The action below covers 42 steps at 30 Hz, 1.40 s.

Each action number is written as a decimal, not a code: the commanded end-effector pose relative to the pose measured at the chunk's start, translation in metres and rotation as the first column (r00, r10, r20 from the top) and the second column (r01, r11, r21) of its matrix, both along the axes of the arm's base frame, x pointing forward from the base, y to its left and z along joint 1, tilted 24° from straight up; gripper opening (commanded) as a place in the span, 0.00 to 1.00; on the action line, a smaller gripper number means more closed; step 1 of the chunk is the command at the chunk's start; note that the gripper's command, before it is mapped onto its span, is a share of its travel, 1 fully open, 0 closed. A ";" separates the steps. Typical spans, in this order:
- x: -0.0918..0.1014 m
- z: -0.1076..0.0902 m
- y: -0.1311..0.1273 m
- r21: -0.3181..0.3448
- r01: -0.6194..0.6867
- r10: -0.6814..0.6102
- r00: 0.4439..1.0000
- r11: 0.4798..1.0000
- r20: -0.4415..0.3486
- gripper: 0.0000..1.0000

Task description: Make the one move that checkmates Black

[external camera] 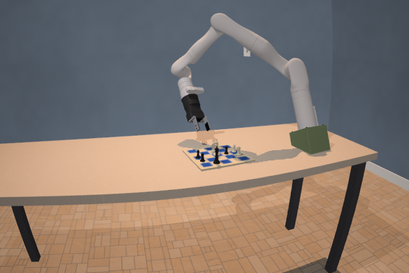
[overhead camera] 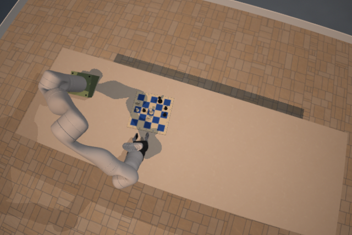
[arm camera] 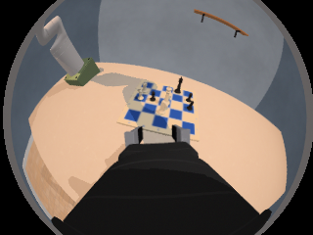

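A small blue-and-cream chessboard (overhead camera: 161, 127) (external camera: 206, 164) (arm camera: 132, 116) lies on the table. Several black and white pieces stand upright on it. A tall black piece (overhead camera: 160, 100) (external camera: 216, 156) (arm camera: 179, 85) stands near one edge, with black pawns (overhead camera: 164, 114) (external camera: 202, 157) close by. White pieces (overhead camera: 151, 111) (external camera: 234, 148) (arm camera: 166, 100) stand around the middle and the side nearer the arm's base. My gripper (overhead camera: 141, 135) (external camera: 201, 126) (arm camera: 156, 131) is open and empty. It hangs well above the table, just outside the board's edge, with its fingers tilted toward the board.
The arm's green base block (overhead camera: 85, 84) (external camera: 309, 139) (arm camera: 81, 73) stands on the table beyond the board. The arm arches high over the table from there. The long tan table (overhead camera: 241, 155) (external camera: 99, 160) reaches far to the other side of the board.
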<state>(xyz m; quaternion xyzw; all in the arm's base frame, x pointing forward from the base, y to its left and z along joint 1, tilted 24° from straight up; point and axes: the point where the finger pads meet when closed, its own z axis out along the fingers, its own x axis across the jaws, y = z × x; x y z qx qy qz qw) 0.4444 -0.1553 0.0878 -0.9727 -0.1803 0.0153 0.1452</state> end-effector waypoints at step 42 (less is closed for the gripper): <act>-0.001 -0.015 -0.027 0.022 0.165 -0.164 0.986 0.986 -0.035 1.00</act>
